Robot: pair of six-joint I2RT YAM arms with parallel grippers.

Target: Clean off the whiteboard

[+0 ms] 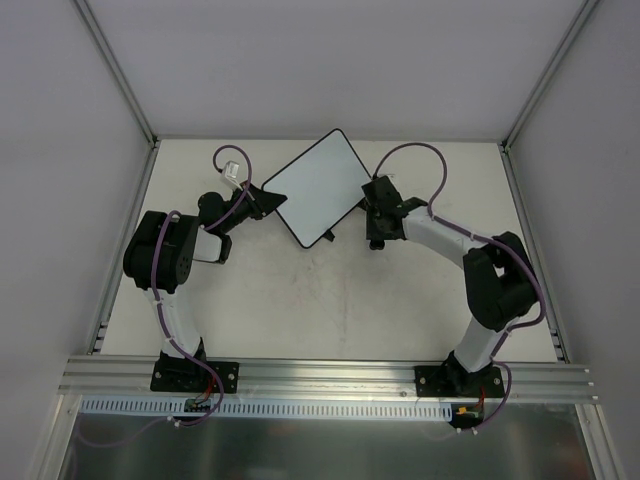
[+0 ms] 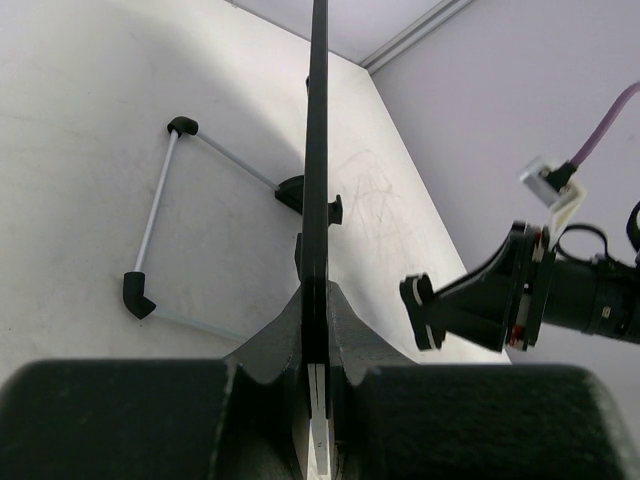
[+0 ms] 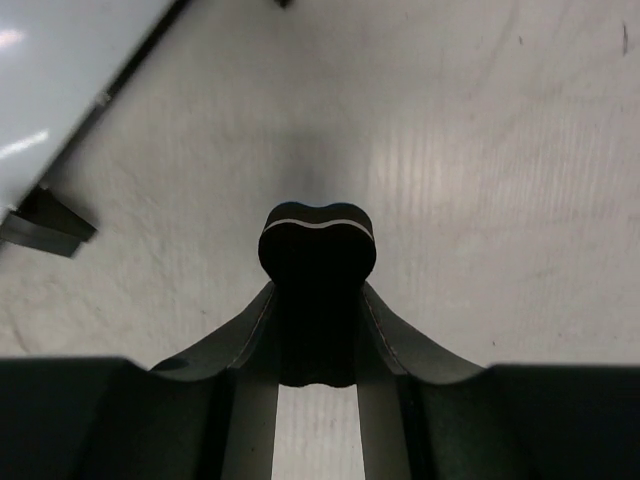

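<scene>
Seemingly little was left: no marks were seen on the small white rectangular whiteboard with a thin black rim [image 1: 320,185], clamped at its left edge by the left gripper [image 1: 266,200], far-centre on the pale table [image 1: 330,300]. A tiny black eraser block [image 3: 318,250] was pinched in the right gripper [image 3: 318,310], just right of the board and apart from it.

The whiteboard [image 1: 318,185] is white, black-rimmed; the block [image 3: 318,250] black.

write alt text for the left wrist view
The whiteboard, seen edge-on, runs up the middle, clamped in the left gripper. At right, the right gripper holds a small black eraser beside it; a wire frame with black corners shows at left.
</scene>
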